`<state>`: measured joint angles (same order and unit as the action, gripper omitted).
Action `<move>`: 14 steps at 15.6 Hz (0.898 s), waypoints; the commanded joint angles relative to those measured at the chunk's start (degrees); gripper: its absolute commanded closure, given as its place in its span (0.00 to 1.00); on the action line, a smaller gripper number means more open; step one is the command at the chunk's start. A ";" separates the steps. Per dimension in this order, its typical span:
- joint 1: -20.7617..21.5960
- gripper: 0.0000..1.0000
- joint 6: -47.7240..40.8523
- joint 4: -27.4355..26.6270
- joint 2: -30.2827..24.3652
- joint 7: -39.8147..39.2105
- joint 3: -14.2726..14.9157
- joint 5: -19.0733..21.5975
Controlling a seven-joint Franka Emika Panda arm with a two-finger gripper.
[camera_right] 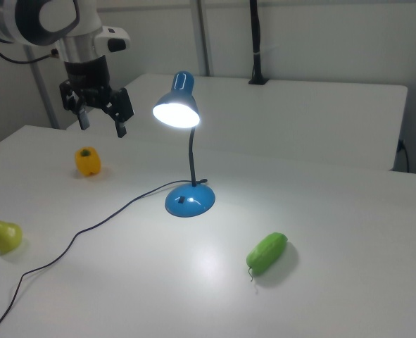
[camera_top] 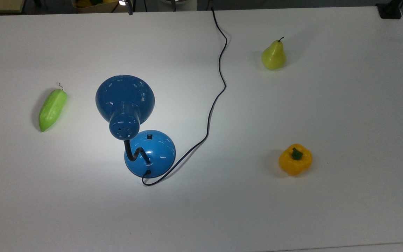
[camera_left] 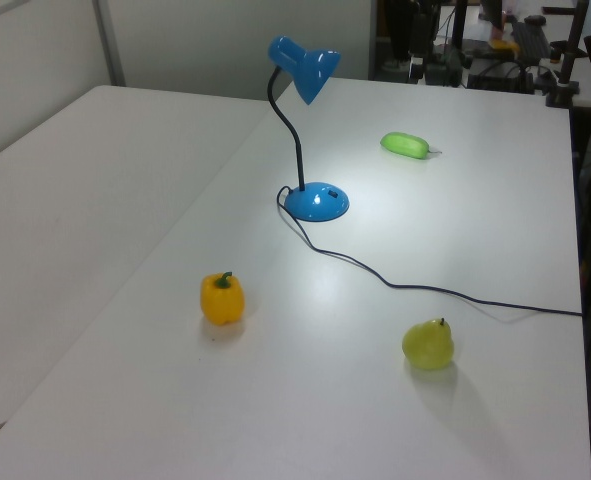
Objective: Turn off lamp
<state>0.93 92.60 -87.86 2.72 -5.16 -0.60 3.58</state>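
1. Top view: the lamp point(camera_top: 135, 125) sits a bit towards 9 o'clock of centre on the white table point(camera_top: 327, 217). Its base point(camera_top: 154, 154) is at 5 o'clock of the shade point(camera_top: 125, 95), and the small black switch point(camera_top: 149, 136) is on the base's 12 o'clock edge. That's my target. The cord point(camera_top: 212, 105) leaves the base at 6 o'clock, loops, then runs off towards 12–1 o'clock. A bright pool lies round the base, so I judge the lamp is still on. The green gourd point(camera_top: 52, 109) is at 9 o'clock, the pear point(camera_top: 273, 56) at 1–2 and the yellow pepper point(camera_top: 295, 159) at 3–4, all well apart from the lamp.

2. Left view: the lamp's base point(camera_left: 316, 201) is mid-table, its neck rising to the shade point(camera_left: 310, 68) at 12 o'clock, which faces down towards 5. The switch point(camera_left: 332, 192) is on the base's 2–3 o'clock side. Pepper point(camera_left: 221, 298) at 7, pear point(camera_left: 428, 344) at 5.

3. Right view: my gripper point(camera_right: 101, 125) hangs high over the table at 10 o'clock, fingers spread wide, holding nothing, pointing down. The lit shade point(camera_right: 176, 109) is just at 3 o'clock of it, the two apart. The switch point(camera_right: 181, 199) lies at 4–5 o'clock from my hand, well below, on the base point(camera_right: 189, 201) side facing 8 o'clock. The pepper point(camera_right: 87, 161) only looks to be under my hand.

4. Judgement: next I need to go down and across towards 4–5 o'clock in the right view, passing under the shade and clear of the neck. I'd likely bring my fingers together to press with one tip. Task not yet begun.
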 commanded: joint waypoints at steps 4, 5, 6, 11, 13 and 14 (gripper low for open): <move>0.47 0.00 -0.22 -0.83 -0.61 -1.17 0.43 0.02; 0.47 0.00 -0.31 -0.83 -0.52 -1.25 0.43 -0.07; 0.56 0.00 -0.31 -0.83 -0.52 -1.25 0.43 -0.15; 0.56 0.02 -0.22 -0.83 -0.43 -1.25 0.43 -0.15; 0.65 0.06 -0.22 -0.83 -0.08 -1.25 0.25 -0.68; 0.65 0.09 -0.14 -0.83 0.01 -1.25 0.08 -0.77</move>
<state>1.00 92.60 -87.91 2.90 -5.30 -0.61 3.51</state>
